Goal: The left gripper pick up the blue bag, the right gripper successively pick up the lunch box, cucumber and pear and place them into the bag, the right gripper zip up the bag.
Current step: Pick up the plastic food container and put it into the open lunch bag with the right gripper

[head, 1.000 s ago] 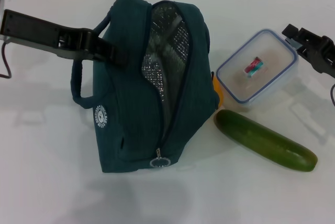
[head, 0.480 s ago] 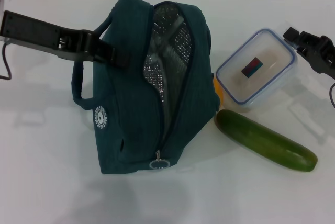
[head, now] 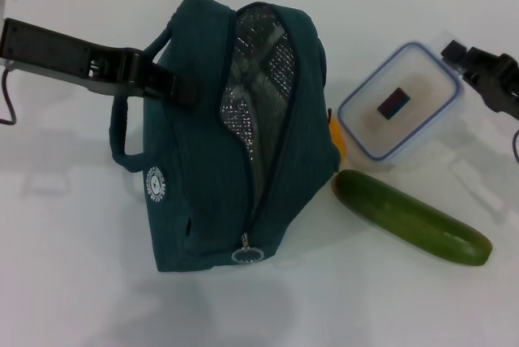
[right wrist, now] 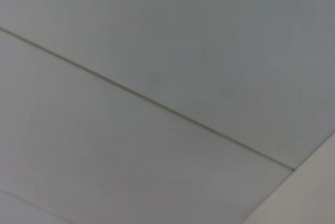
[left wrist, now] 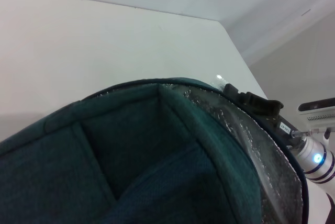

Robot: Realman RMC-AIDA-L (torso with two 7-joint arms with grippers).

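The blue bag (head: pixel 211 169) stands on the white table with its zip open and its silver foil lining (head: pixel 251 79) showing. My left gripper (head: pixel 173 87) is shut on the bag's upper left side, next to its handles. The bag's fabric fills the lower part of the left wrist view (left wrist: pixel 146 171). The clear lunch box (head: pixel 400 104) lies right of the bag, and my right gripper (head: pixel 456 57) grips its far right corner. Only an orange sliver of the pear (head: pixel 337 141) shows between bag and box. The cucumber (head: pixel 411 217) lies in front of the box.
The zip's ring pull (head: pixel 246 254) hangs at the bag's near end. The bare white table (head: pixel 73 266) stretches left of and in front of the bag. The right wrist view shows only grey wall panels (right wrist: pixel 157 51).
The lunch box has shifted slightly up and to the right and tilted, so its sticker now looks dark. The bag's handle has moved a little. The cucumber has not moved.
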